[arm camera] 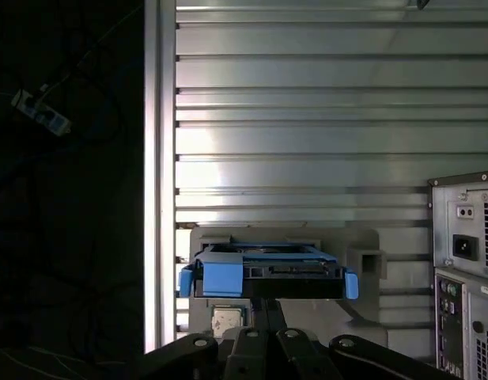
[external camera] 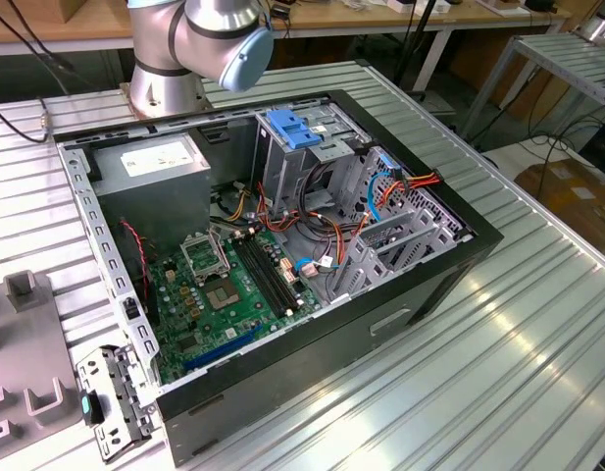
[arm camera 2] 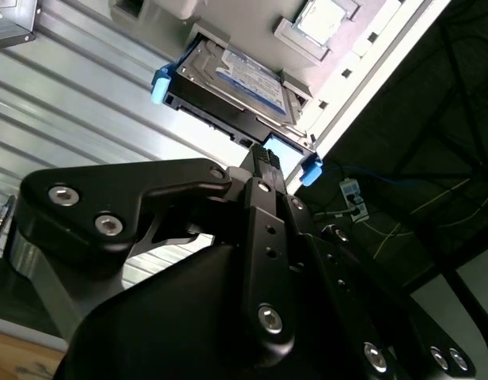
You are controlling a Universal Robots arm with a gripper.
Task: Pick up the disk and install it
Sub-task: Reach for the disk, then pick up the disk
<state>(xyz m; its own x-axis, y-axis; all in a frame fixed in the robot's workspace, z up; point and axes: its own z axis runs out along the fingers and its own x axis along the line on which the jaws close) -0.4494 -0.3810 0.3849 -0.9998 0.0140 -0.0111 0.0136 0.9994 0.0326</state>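
The disk [arm camera: 267, 269] is a flat grey drive with blue rails along both sides. It stands upright in a pale grey holder [arm camera: 362, 245] on the ribbed metal table, near the table's edge. In both wrist views my black gripper [arm camera: 267, 305] points at the disk's near end, its tip just short of that end or touching it. The two fingers stand together, and I see nothing between them. The second wrist view shows the disk [arm camera 2: 236, 79] from its labelled face, with the gripper [arm camera 2: 263, 154] at its connector end.
An open computer case [external camera: 282, 255] lies on the table with its motherboard, cables and a silver drive cage with a blue clip [external camera: 292, 128]. Its rear panel [arm camera: 465, 261] stands beside the holder. A small square chip [arm camera: 225, 319] sits in the holder. The table edge [arm camera: 160, 158] drops off close by.
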